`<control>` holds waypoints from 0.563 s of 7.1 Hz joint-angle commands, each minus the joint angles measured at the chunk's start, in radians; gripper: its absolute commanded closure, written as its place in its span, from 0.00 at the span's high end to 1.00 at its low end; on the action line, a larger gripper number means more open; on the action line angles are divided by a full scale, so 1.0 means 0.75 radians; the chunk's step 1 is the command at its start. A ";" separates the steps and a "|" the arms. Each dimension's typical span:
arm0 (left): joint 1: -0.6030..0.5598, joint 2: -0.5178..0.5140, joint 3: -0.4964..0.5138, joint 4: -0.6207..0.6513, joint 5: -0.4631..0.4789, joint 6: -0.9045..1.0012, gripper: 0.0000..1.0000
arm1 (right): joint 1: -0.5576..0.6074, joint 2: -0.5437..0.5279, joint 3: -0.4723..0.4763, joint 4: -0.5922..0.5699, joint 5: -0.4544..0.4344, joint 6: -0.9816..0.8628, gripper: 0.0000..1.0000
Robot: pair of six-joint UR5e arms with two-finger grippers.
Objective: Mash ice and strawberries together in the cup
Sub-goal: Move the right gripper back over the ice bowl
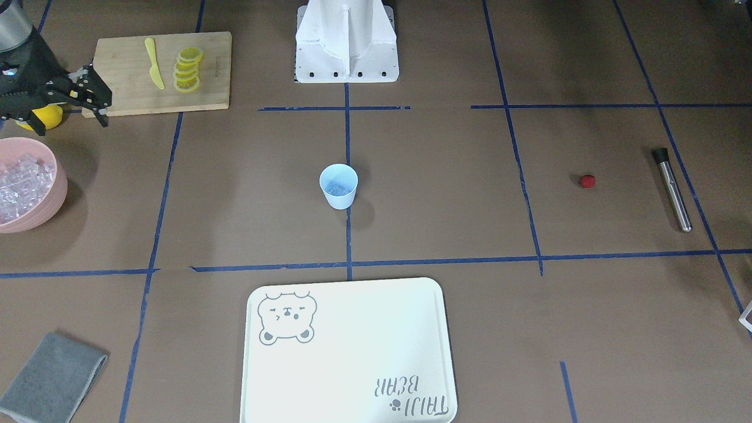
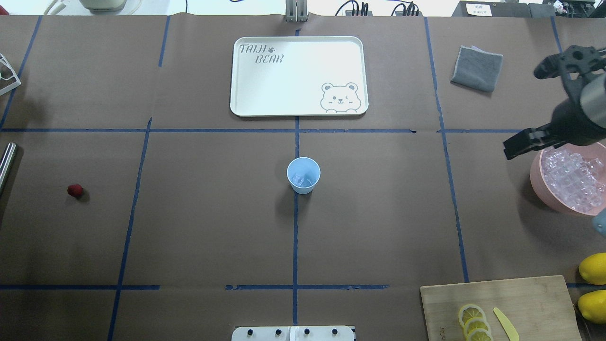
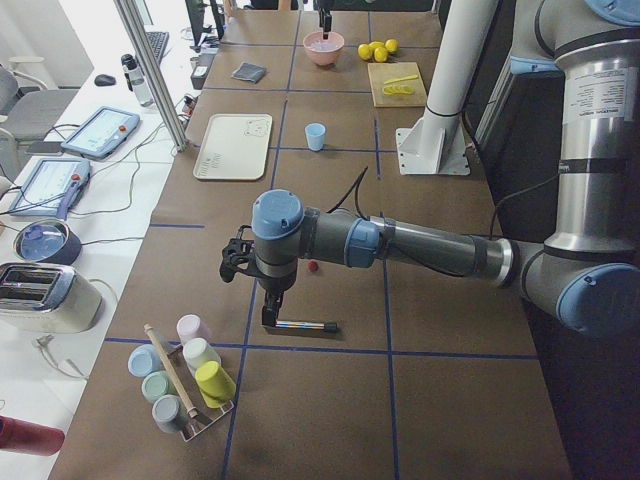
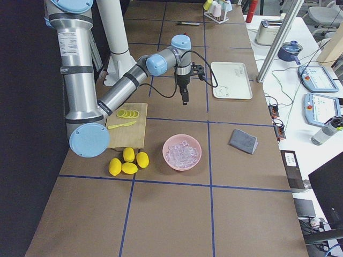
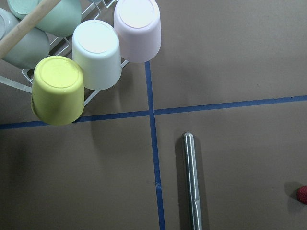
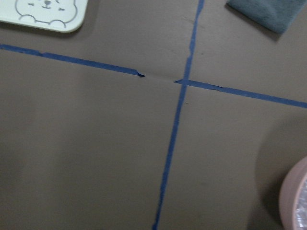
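Note:
The light-blue cup (image 2: 303, 175) stands upright at the table's middle, also in the front view (image 1: 338, 186), with a few ice cubes (image 2: 302, 180) in its bottom. More ice (image 2: 570, 182) fills a pink bowl (image 2: 537, 182). The red strawberry (image 2: 75, 191) lies alone on the table, also in the front view (image 1: 587, 181) and at the left wrist view's edge (image 5: 302, 194). My right gripper (image 2: 532, 106) hangs open and empty beside the bowl, far from the cup. My left gripper (image 3: 265, 290) hovers over a steel muddler (image 5: 192, 182) near the strawberry; it is open and empty.
A white bear tray (image 2: 298, 76) lies beyond the cup, a grey cloth (image 2: 477, 67) to its right. A wooden board (image 2: 497, 308) holds lemon slices and a yellow knife; whole lemons (image 2: 592, 267) lie beside it. A rack of upturned cups (image 5: 96, 52) stands past the muddler.

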State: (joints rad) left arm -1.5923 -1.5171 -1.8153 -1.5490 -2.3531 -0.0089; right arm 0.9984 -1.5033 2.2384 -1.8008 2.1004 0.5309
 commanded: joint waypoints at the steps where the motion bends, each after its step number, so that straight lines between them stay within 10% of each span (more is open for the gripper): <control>1: 0.000 0.002 -0.038 0.002 0.000 -0.035 1.00 | 0.151 -0.132 -0.114 0.160 0.152 -0.171 0.99; 4: 0.000 0.002 -0.038 0.002 0.000 -0.037 1.00 | 0.256 -0.157 -0.354 0.258 0.245 -0.345 0.99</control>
State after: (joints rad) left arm -1.5923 -1.5156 -1.8430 -1.5468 -2.3531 -0.0357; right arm 1.1713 -1.6159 2.0354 -1.6209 2.2751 0.3261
